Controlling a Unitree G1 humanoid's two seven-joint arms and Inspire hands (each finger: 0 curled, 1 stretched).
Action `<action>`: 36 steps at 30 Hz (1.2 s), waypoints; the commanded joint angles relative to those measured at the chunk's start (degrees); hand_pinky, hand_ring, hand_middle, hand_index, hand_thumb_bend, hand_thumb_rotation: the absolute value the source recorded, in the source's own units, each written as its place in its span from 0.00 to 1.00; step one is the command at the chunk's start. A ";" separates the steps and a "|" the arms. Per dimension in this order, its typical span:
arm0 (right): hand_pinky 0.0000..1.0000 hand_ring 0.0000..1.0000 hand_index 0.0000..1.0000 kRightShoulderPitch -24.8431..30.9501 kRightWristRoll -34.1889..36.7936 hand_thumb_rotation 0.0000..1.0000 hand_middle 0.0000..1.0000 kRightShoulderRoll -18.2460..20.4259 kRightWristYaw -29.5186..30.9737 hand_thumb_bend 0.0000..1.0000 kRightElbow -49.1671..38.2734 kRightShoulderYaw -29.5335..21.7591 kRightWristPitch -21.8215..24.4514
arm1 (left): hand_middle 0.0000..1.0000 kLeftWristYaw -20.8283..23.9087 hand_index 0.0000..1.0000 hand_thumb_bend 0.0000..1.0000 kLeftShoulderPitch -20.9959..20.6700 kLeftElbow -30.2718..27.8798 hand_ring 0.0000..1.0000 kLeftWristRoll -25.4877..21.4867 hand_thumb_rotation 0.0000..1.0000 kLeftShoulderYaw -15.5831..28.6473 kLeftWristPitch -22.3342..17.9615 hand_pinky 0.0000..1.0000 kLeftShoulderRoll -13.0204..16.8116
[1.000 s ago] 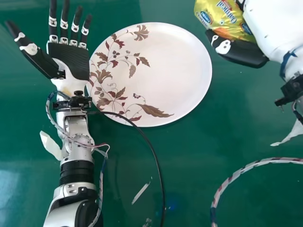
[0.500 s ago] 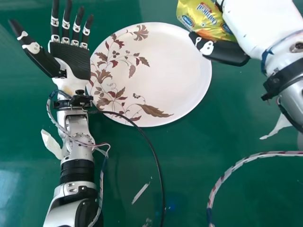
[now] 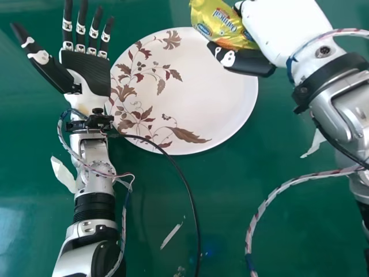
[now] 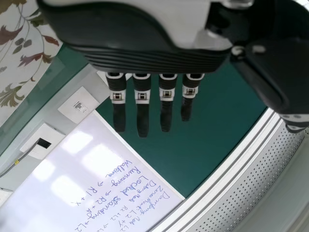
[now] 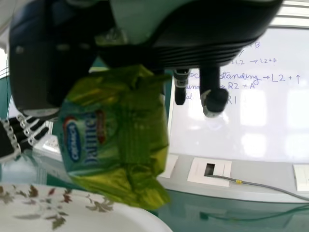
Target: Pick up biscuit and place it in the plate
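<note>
While the right hand [image 3: 245,62] grips the biscuit packet [image 3: 218,24] between thumb and fingers, the packet overlaps the one o'clock rim of the plate [image 3: 216,109] in the head view. It is probably light, its wrapper soft and rather slippery, the biscuits inside stiff but likely to crack. A gentle pinch across the packet's broad middle should serve best; a hold on a crimped end could let it swing or slide out. The wrapper is shiny yellow and crinkled, with a blue oval, large lettering and a ragged, pleated end. Beneath, the plate is round and white, with brown and red leaves and blossoms curving along its left side from twelve to seven o'clock. Between nine and ten o'clock, the left hand [image 3: 85,68] lies palm up, fingers straight and holding nothing.
</note>
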 commanded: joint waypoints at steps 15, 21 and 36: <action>0.00 0.00 0.06 -0.05 -0.07 0.00 0.00 1.57 -1.58 0.00 1.34 5.15 -4.22 | 0.88 0.00 0.93 0.99 4.52 6.26 0.79 -0.68 0.54 1.19 1.21 0.77 -1.74; 0.00 0.00 0.06 1.74 0.64 0.00 0.00 1.87 -3.64 0.00 1.02 5.72 -6.27 | 0.86 0.13 0.91 1.00 4.61 6.47 0.77 -0.53 0.48 1.08 0.74 0.76 -1.95; 0.00 0.00 0.05 5.43 1.80 0.00 0.00 2.87 -4.75 0.00 1.04 8.08 -10.54 | 0.85 2.47 0.91 1.00 4.80 5.53 0.76 -0.99 0.47 1.18 2.23 0.77 -2.46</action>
